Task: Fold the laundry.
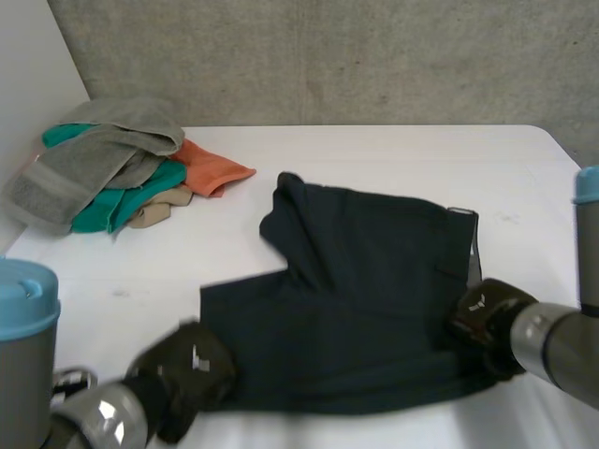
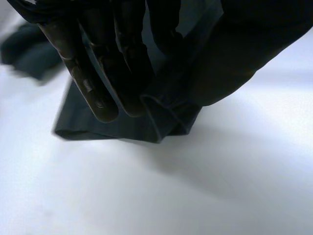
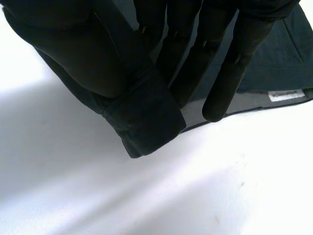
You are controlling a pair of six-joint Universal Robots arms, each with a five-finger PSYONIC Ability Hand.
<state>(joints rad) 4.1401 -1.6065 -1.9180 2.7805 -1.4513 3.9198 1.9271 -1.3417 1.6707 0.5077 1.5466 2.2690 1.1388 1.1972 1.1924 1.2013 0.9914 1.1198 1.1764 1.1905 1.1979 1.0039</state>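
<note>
A dark navy garment (image 1: pixel 365 290) lies half spread on the white table (image 1: pixel 393 150), with one part folded up toward the far left. My left hand (image 1: pixel 187 369) is at its near left corner. In the left wrist view that hand (image 2: pixel 98 73) pinches a lifted fold of the cloth (image 2: pixel 161 122) between straight fingers and thumb. My right hand (image 1: pixel 482 318) is at the garment's near right edge. In the right wrist view the right hand (image 3: pixel 220 73) pinches a rolled hem of the cloth (image 3: pixel 146 117) against the thumb, just above the table.
A pile of laundry sits at the far left: grey towels (image 1: pixel 103 159) over teal cloth (image 1: pixel 131 201), an orange cloth (image 1: pixel 215 168) and a beige piece (image 1: pixel 159 210). A concrete wall stands behind the table.
</note>
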